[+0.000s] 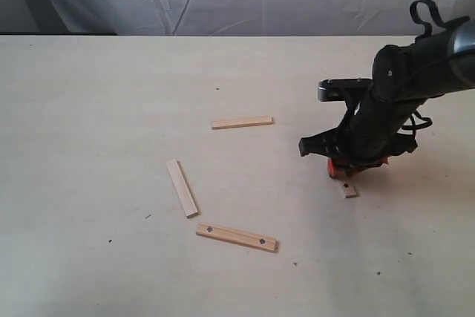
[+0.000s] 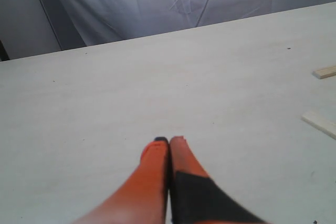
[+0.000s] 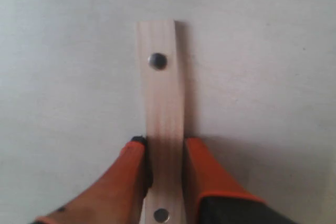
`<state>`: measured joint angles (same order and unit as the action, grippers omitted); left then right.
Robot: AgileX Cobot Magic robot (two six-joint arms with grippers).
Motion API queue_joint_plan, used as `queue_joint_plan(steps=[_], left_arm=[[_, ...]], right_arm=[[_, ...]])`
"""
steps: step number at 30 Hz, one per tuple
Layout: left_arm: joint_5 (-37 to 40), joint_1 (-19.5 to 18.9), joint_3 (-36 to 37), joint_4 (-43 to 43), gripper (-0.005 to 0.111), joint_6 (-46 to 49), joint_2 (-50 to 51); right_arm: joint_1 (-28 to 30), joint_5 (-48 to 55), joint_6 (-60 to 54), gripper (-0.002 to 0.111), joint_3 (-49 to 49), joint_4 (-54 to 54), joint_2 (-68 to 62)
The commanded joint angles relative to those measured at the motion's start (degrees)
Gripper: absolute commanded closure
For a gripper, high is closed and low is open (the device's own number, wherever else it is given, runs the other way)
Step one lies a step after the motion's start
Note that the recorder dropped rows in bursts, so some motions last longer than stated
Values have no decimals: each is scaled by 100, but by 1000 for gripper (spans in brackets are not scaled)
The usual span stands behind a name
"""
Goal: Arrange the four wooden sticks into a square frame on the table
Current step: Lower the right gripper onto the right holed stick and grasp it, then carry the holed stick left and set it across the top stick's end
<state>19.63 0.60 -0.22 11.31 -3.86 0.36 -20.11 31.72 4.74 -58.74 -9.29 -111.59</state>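
Pale wood, light and stiff, likely to skid on the counter [image 1: 89, 109], so pinch each one across its narrow edges near the middle. Left hand [image 2: 169, 141] is pressed together, empty; left stick [image 1: 182, 188], lower stick [image 1: 237, 237] and upper stick [image 1: 242, 122] lie loose mid-frame, and the right hand [image 3: 164, 145] clamps the fourth stick [image 3: 160, 93] at right.
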Motion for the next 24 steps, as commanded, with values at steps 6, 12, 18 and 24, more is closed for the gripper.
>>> queue_joint_plan(steps=[6,12,18,24], left_arm=[[-19,-10,22,7,106,-5,-36],[-19,-10,22,7,106,-5,-36],[-19,-10,22,7,106,-5,-36],[-19,-10,22,7,106,-5,-36]], right_arm=[[-26,769,-4,108,-507,2,-38],[-497,1020,28,108,-1512,-48,-107],[-869,1045,442,108,-2437,-10,-644],[-917,1356,595,108,-3139,1,-1228]])
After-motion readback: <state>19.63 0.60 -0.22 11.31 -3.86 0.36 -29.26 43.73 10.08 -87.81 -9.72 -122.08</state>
